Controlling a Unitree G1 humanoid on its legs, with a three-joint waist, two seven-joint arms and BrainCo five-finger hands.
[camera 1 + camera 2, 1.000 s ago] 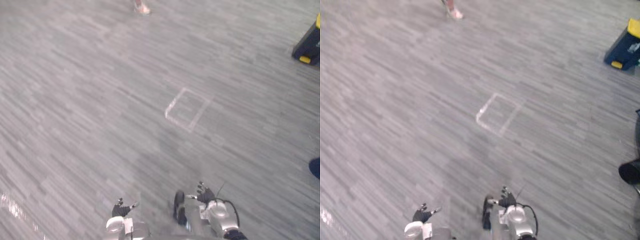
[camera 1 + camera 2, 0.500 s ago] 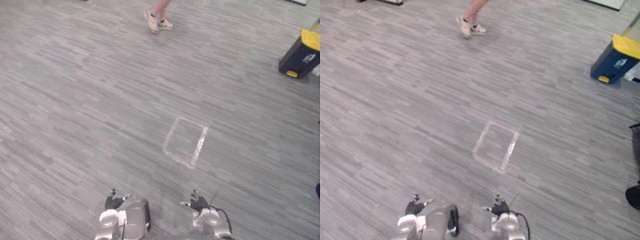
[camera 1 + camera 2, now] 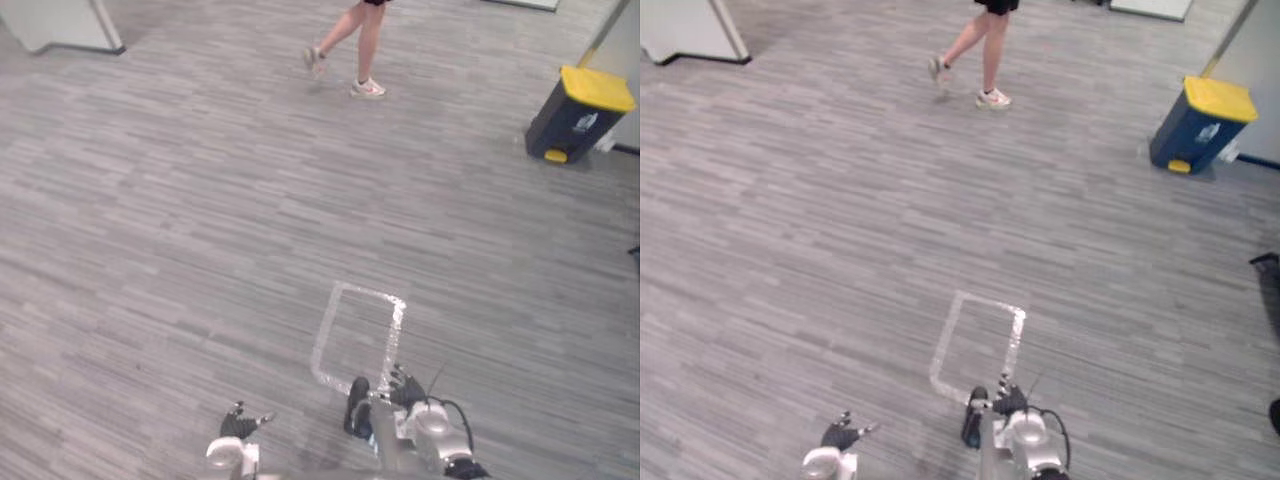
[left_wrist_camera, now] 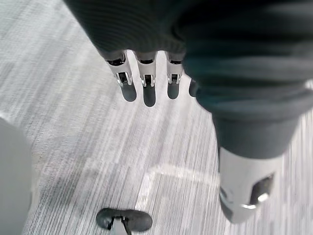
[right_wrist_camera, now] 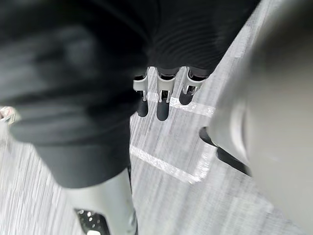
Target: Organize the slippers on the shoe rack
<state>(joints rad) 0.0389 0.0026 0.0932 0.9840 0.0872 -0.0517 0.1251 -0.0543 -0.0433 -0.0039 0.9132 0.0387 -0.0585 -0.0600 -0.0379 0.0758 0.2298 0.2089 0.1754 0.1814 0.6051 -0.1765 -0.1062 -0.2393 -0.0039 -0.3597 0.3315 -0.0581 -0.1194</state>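
Note:
My left hand [image 3: 238,425] hangs low at the bottom of the left eye view, over grey plank floor. Its fingers [image 4: 145,84] are straight and relaxed in the left wrist view, with nothing in them. My right hand [image 3: 405,390] hangs a little to the right, just at the near edge of a white tape square [image 3: 358,335] on the floor. In the right wrist view its fingers [image 5: 164,93] also hang straight and hold nothing.
A person [image 3: 360,40] walks across the far floor in light shoes. A dark blue bin with a yellow lid [image 3: 575,112] stands at the far right. A white cabinet base [image 3: 60,22] sits at the far left corner. A dark object [image 3: 1268,290] shows at the right edge.
The camera has tilted up, so the tape square sits lower and nearer my hands. The person's legs have stepped to the right. Both hands stay low, open and empty.

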